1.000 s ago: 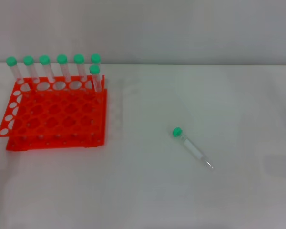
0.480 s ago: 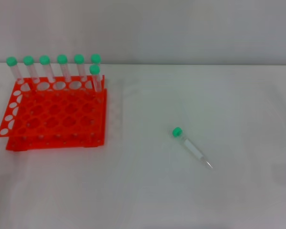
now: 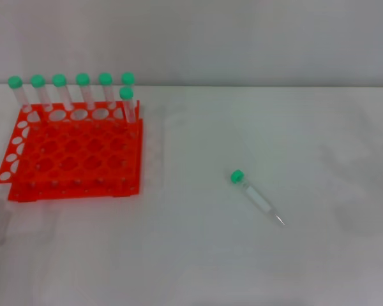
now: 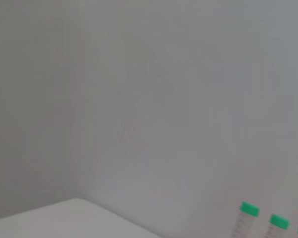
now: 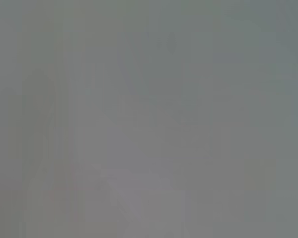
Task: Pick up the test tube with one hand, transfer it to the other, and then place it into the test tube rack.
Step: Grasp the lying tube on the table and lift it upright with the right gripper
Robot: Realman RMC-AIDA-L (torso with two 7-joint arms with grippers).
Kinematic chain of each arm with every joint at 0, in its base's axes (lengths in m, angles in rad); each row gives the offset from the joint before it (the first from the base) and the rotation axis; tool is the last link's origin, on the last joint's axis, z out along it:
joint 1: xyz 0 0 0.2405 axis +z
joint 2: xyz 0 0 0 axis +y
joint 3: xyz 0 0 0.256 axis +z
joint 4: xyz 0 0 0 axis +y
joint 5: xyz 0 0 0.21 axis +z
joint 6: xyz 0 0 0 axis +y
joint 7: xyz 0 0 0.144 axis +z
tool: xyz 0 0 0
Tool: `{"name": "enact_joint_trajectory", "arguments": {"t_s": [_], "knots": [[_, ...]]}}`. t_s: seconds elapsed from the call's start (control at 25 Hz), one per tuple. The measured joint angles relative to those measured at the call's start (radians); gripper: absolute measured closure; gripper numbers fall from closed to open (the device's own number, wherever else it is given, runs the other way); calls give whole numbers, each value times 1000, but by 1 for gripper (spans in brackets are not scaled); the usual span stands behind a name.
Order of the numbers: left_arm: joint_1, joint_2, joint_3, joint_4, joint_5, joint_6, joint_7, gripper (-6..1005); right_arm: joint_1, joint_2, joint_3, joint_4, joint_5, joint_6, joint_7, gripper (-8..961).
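Test tube [image 3: 256,197] lies flat on the white desk [image 3: 198,255], right of centre in the head view, green cap toward the far-left, pointed tip toward the near-right. Well apart from it, on the left, sits the orange-red test tube rack [image 3: 73,153], square, grid of round holes. Seven other capped tubes [image 3: 83,89] stand upright in the rack: six along the far row, one just in front at that row's right end. Left wrist view catches only a few green caps [image 4: 249,209] at its edge and a plain wall. Neither pincer is in view, so apart or together: cannot tell.
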Motion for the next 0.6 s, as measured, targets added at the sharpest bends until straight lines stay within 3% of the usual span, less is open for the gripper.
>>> {"name": "enact_joint_trajectory", "arguments": {"t_s": [0.08,0.12,0.28,0.48,0.6], "knots": [[0,0,0,-5,14,0,0,151,-2,0,-1,-56,-92,-9,91,98],[0,0,0,-7,20,-1,0,151,-2,-1,-7,-232,-326,-11,346,98],[-7,0,0,-13,47,-1,-1,153,0,-1,-66,-465,-596,3,638,101],[-12,0,0,-22,67,0,-1,154,14,1,-266,-809,-986,34,1116,103],[-15,0,0,-23,85,2,-1,155,34,2,-388,-946,-1146,73,1338,104]]}}
